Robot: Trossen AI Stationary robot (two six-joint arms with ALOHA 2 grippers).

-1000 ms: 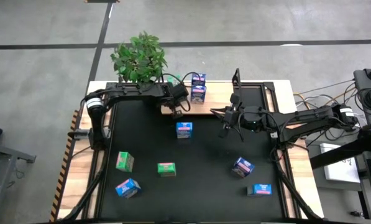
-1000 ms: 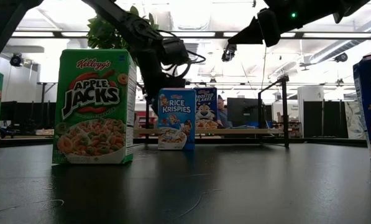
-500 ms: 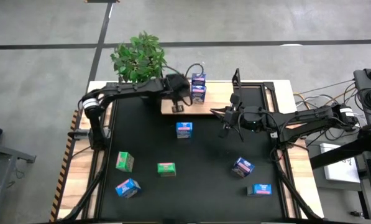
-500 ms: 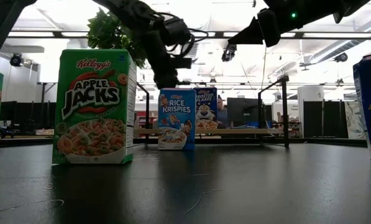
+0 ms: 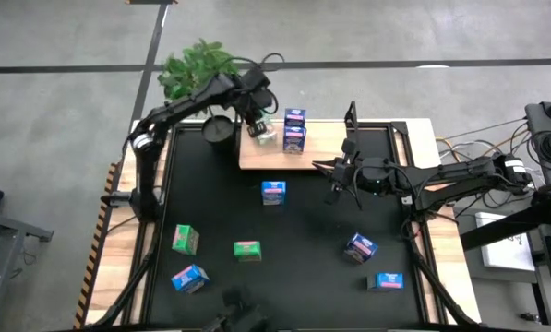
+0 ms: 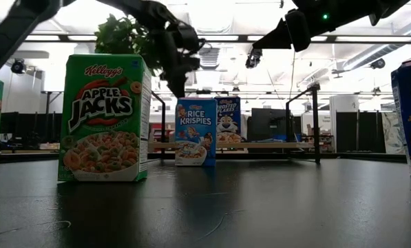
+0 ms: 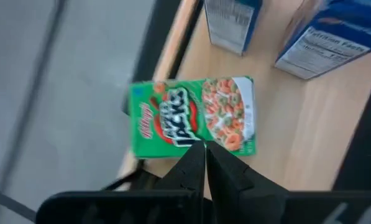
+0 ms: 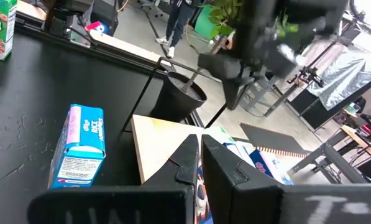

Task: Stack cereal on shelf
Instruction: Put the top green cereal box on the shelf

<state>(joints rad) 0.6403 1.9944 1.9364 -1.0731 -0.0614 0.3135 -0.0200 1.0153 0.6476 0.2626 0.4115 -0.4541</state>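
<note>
A green cereal carton (image 7: 191, 124) lies flat, label up, on the left end of the pale wood shelf (image 5: 326, 148). My left gripper (image 5: 257, 122) hangs shut above this carton, clear of it, pointing steeply down. Two blue cartons (image 5: 294, 129) stand upright on the shelf beside it. On the black mat stand a blue carton (image 5: 273, 192), two green ones (image 5: 185, 240) (image 5: 247, 250) and several more blue ones. My right gripper (image 5: 333, 191) is shut and waits level above the mat, right of the middle.
A potted plant (image 5: 197, 72) stands at the far left corner, its dark pot (image 5: 218, 129) right beside the shelf's left end. A black upright stand (image 5: 351, 118) rises at the shelf's right end. Bare mat lies between the loose cartons.
My left gripper, still shut, has risen from the shelf's left front part and drawn toward the far edge, now high above the shelf. The green carton under it lies flat on the shelf.
</note>
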